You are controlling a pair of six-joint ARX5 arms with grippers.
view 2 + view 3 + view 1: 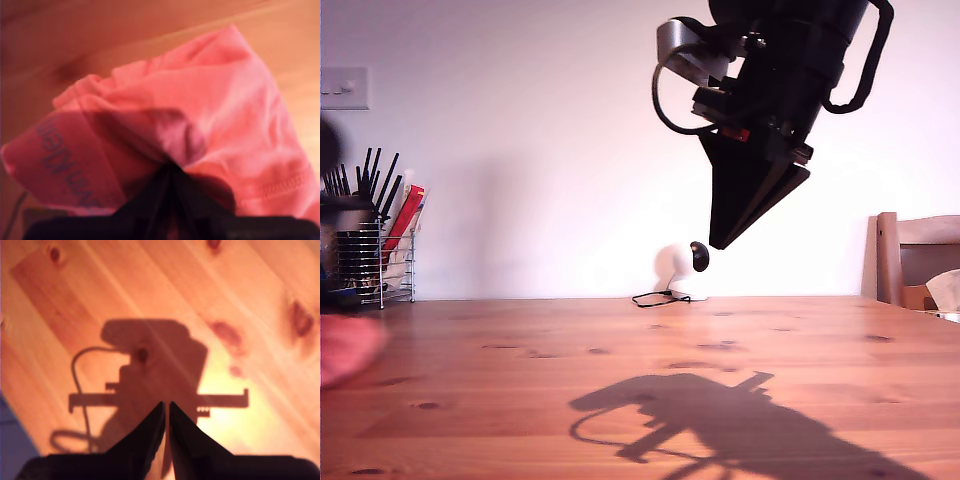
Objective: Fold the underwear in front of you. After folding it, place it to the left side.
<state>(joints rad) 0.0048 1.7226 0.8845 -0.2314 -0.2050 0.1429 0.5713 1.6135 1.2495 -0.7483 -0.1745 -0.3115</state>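
Note:
The underwear is coral-red, wrinkled cloth with a printed waistband and a stitched hem, and it fills the first wrist view. My first gripper is shut on a bunched fold of it. In the exterior view only a blurred coral patch of the underwear shows at the exterior view's left edge. My second gripper hangs high over the wooden table, pointing down. In the second wrist view my second gripper is shut with nothing in it, above bare wood and its own shadow.
A wire rack with black utensils and a flat red item stands at the back on the exterior view's left. A small white device with a cable sits by the wall. A wooden chair stands on the exterior view's right.

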